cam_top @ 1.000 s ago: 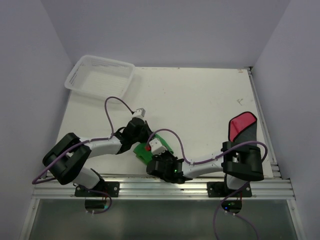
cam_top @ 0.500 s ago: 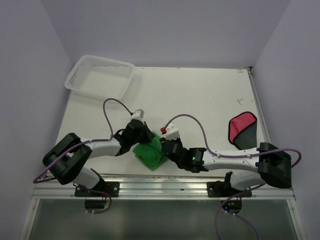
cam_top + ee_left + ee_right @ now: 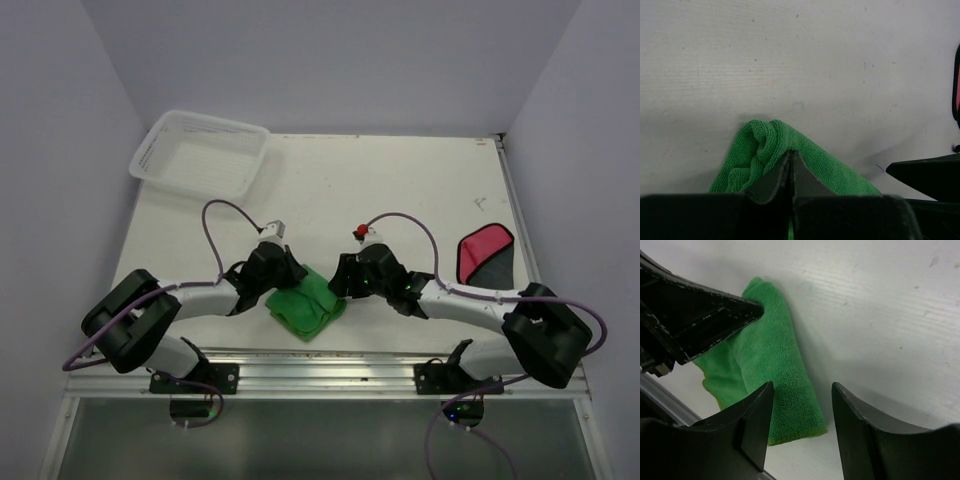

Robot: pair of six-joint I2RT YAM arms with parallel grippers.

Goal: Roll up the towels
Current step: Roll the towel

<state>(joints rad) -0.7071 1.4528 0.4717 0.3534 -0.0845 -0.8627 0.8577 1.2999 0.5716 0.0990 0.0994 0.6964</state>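
The green towel (image 3: 306, 304) lies bunched and folded near the table's front edge, between my two grippers. My left gripper (image 3: 287, 277) is at its left side; in the left wrist view its jaws (image 3: 791, 153) are pressed together with green cloth (image 3: 760, 145) folded around the tips and a sliver of it between them. My right gripper (image 3: 341, 281) stands open just right of the towel, its fingers (image 3: 759, 420) straddling the towel's end (image 3: 785, 380) without touching it. The red towel (image 3: 486, 252), dark grey underneath, lies apart at the right.
A white mesh basket (image 3: 200, 155) stands at the back left corner. The metal rail (image 3: 330, 362) of the table's front edge runs just in front of the green towel. The left gripper's black body (image 3: 700, 320) shows close by in the right wrist view.
My right arm turned at the towel's right side, opened and let go. The green towel now lies flatter. My left gripper stayed shut at it.
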